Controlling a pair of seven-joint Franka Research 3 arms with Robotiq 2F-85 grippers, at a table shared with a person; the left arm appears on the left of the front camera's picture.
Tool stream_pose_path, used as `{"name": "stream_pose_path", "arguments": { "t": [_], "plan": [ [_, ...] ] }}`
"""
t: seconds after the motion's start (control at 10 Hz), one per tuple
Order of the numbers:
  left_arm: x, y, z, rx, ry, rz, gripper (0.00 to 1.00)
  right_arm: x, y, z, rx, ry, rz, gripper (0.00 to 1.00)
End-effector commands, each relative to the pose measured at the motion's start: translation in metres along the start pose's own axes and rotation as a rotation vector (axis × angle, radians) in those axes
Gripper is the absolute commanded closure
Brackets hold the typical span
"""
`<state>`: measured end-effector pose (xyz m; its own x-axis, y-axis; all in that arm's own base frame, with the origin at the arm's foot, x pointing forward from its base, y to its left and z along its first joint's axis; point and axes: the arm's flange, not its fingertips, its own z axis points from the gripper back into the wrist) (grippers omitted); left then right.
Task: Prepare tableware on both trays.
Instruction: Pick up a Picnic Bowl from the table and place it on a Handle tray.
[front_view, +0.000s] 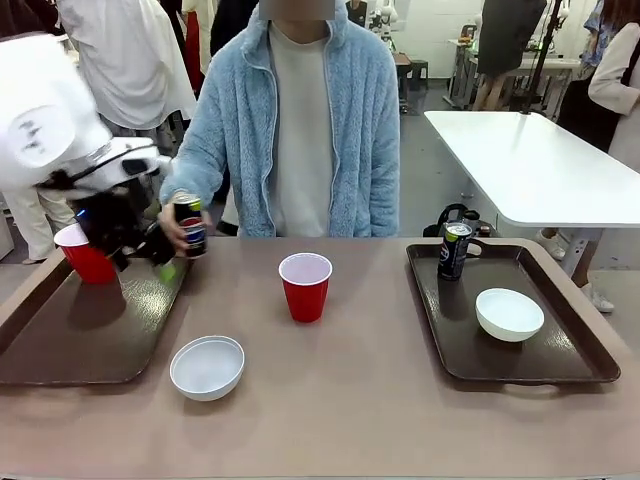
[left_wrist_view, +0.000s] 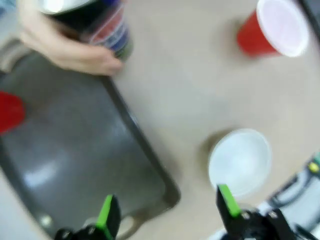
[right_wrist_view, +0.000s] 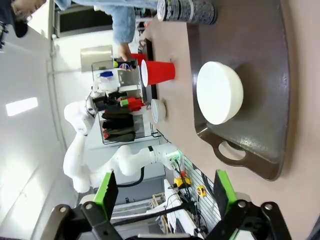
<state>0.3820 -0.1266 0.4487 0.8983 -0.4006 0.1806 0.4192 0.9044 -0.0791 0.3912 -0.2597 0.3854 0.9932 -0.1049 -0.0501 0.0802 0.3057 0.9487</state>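
Tableware, left to right: red cup (front_view: 85, 255) on the left tray (front_view: 80, 340), Pepsi can (front_view: 190, 228) in a person's hand (front_view: 170, 233) at its far edge, white bowl (front_view: 207, 367) and second red cup (front_view: 305, 285) on the table (front_view: 380, 400), other can (front_view: 455, 250) and second bowl (front_view: 509, 313) on the right tray (front_view: 560, 360). Above the left tray the left gripper (left_wrist_view: 166, 202), and near the right tray the right gripper (right_wrist_view: 165, 192), both stand spread, empty. We judge cups light and crushable, bowls stiff, slick: pinch rims gently.
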Motion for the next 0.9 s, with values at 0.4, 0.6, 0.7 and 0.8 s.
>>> {"name": "stream_pose_path", "arguments": {
  "t": [0.4, 0.6, 0.7, 0.8],
  "plan": [
    [-0.025, -0.003, 0.003, -0.006, 0.011, -0.025, 0.0, -0.003, 0.0, 0.002, -0.005, 0.013, 0.008, 0.0],
    [-0.02, 0.001, 0.005, -0.006, 0.018, -0.013, 0.0, -0.003, 0.0, 0.002, -0.005, 0.013, 0.008, 0.0],
    [-0.014, 0.003, 0.005, -0.006, 0.012, -0.002, 0.0, -0.003, 0.0, 0.002, -0.005, 0.013, 0.008, 0.0],
    [-0.003, 0.005, 0.004, -0.013, 0.001, 0.025, 0.0, -0.003, 0.0, 0.002, -0.005, 0.013, 0.008, 0.0]
  ]
}}
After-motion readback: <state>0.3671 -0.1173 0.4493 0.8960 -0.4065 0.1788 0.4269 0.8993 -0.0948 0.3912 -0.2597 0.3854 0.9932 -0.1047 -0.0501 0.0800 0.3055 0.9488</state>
